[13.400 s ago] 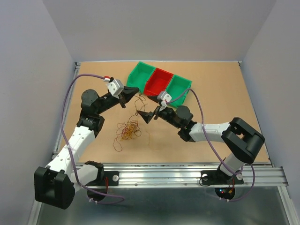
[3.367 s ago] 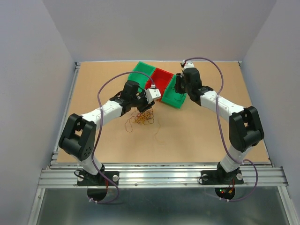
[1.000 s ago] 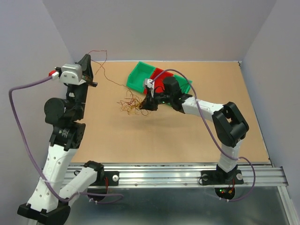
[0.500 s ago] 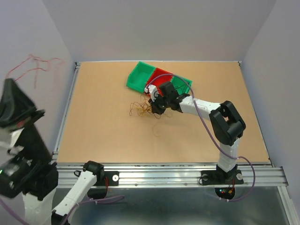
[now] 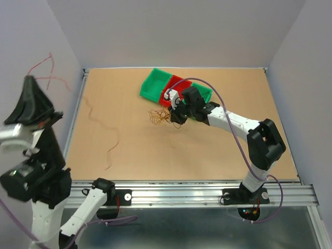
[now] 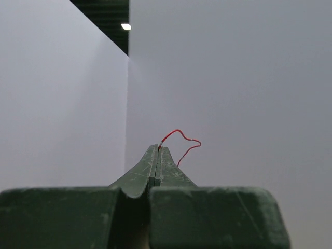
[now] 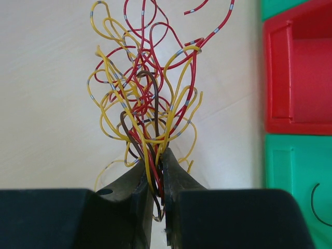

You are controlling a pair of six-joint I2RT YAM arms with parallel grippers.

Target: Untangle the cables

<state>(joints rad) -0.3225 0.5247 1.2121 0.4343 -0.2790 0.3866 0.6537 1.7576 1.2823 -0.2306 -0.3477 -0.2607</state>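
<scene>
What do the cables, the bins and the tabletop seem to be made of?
Cables: thin plastic-sheathed wire, probably; glossy red, yellow, brown coating holding springy curls. Bins: moulded plastic; smooth sheen, rounded edges. Tabletop: likely fibreboard or cork; tan, no shine.

A robotics lab test cell. Plain pale walls (image 5: 176, 31) box in a bare brown counter (image 5: 207, 155) on three sides, like a purpose-built enclosure. Along the bottom of the overhead view, an aluminium rail (image 5: 176, 196) carries two white-and-black robot arms, one at lower left (image 5: 39, 179) and one at right (image 5: 233, 122), with purple cabling (image 5: 233, 140) looped along them. Small plastic sorting bins (image 5: 155, 84) sit at upper centre. Above the wall, upper left in the left wrist view, a ceiling light (image 6: 124, 26) shows in a dark ceiling.
</scene>
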